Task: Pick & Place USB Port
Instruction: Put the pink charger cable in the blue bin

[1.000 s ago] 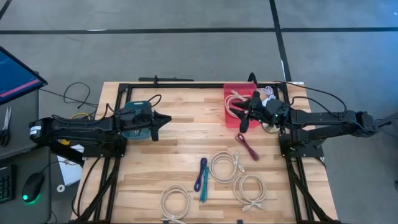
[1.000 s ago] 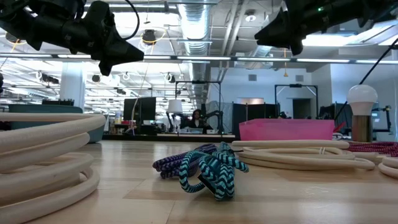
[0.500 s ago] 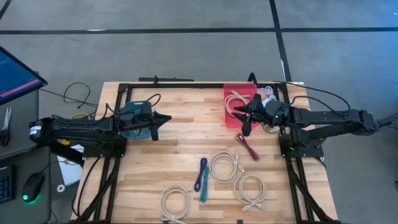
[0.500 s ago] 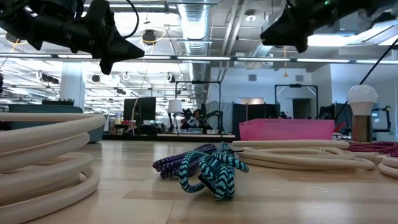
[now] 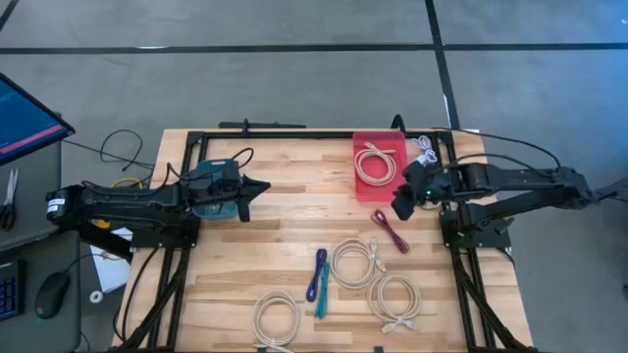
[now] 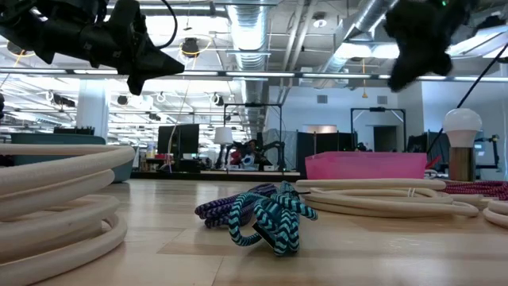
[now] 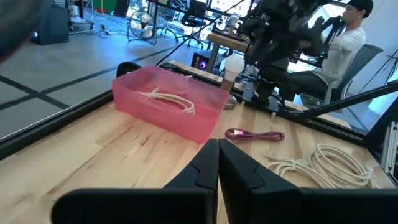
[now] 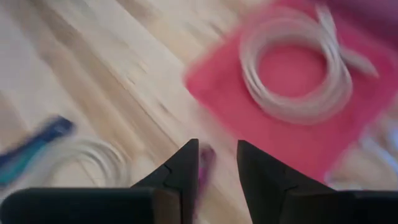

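Wooden table [image 5: 294, 226]: a white cable [image 5: 374, 163] lies coiled in the red bin [image 5: 392, 186]. Right gripper [image 5: 401, 205] just beside it, fingers parted, empty. Left gripper [image 5: 265, 187] closed, empty, at table's left.

Bright even overhead light, right wrist view motion-blurred

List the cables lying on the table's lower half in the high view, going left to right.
White coil → purple cable → teal cable → white coil → white coil.
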Tool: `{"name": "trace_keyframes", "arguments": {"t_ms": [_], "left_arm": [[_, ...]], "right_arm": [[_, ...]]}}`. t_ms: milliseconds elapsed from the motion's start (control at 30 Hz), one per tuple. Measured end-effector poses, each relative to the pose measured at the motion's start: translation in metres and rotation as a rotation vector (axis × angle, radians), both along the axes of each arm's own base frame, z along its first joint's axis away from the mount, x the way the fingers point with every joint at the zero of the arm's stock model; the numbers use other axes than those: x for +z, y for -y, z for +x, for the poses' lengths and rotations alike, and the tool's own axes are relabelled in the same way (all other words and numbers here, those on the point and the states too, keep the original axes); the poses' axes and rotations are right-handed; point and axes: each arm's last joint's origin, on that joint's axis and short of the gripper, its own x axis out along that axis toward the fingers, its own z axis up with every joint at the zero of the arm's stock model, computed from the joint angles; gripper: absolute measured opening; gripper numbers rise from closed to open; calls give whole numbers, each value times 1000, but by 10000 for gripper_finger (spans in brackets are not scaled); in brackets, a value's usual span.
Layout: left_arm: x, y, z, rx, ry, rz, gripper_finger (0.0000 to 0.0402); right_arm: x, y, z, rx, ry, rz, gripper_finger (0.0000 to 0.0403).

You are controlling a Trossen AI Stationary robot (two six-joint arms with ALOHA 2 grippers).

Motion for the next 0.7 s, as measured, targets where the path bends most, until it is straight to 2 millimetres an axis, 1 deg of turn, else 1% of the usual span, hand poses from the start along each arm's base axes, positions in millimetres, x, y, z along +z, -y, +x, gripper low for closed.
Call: {"name": "trace_keyframes", "arguments": {"t_ms": [100, 233, 400, 533, 700], "left_arm": [[0, 0, 0, 0, 0, 0, 8], [0, 0, 0, 0, 0, 0, 10], [0, 0, 0, 0, 0, 0, 8], [0, 0, 0, 0, 0, 0, 9], [0, 0, 0, 0, 0, 0, 9]], "right_arm": [[-7, -3, 0, -36, -70, 31, 105], [-15, -7, 9, -45, -103, 58, 114], [-29, -15, 20, -39, -201, 112, 139], [-42, -24, 28, -33, -288, 117, 162], [-54, -34, 36, -33, -357, 112, 171]]}}
